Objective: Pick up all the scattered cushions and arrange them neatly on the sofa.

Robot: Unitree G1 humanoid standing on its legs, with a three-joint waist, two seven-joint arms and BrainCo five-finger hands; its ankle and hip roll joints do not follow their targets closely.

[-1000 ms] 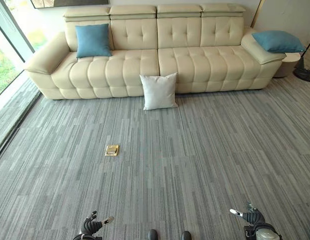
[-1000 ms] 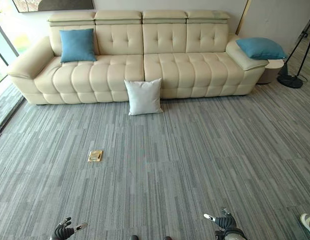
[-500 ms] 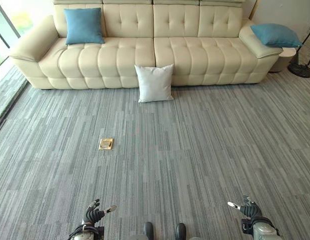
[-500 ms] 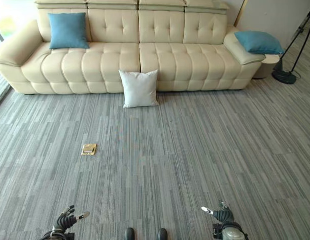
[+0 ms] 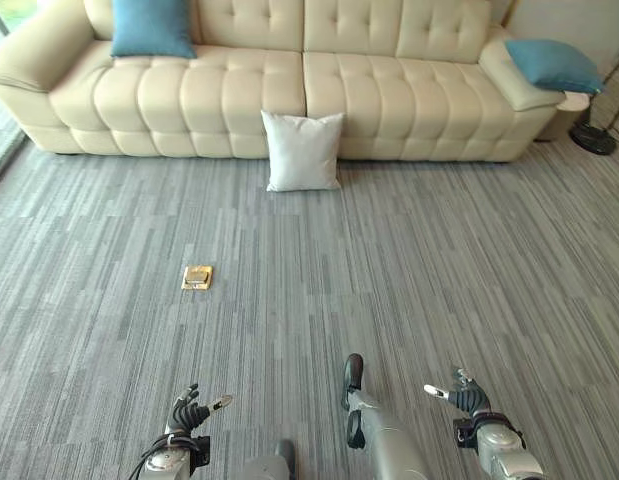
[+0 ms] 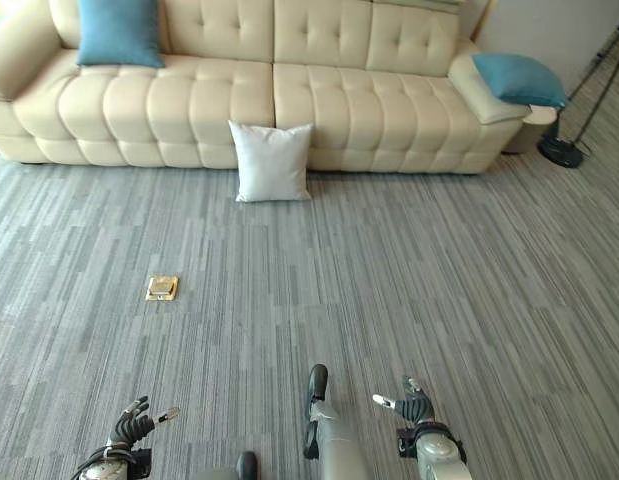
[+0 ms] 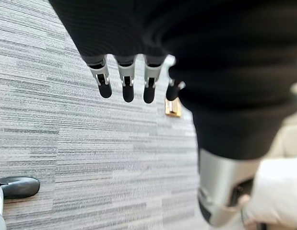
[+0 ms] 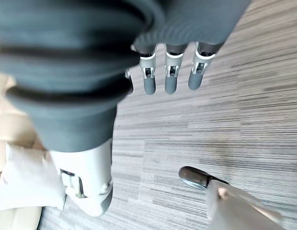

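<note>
Your left hand (image 5: 185, 415) and right hand (image 5: 465, 398) hang low over the grey carpet (image 5: 409, 270), fingers loosely spread, holding nothing. Ahead, a white cushion (image 5: 303, 151) leans against the cream sofa (image 5: 389, 95); two blue cushions (image 5: 152, 27) rest on it.

Three cushions in all: two blue, one (image 5: 152, 27) upright on the sofa (image 5: 389, 100) seat, the other (image 5: 553, 65) on its armrest; one white cushion (image 5: 303, 151) on the carpet. One sofa. One brass floor plate (image 5: 197, 277). One black stand base (image 5: 595, 138).
</note>
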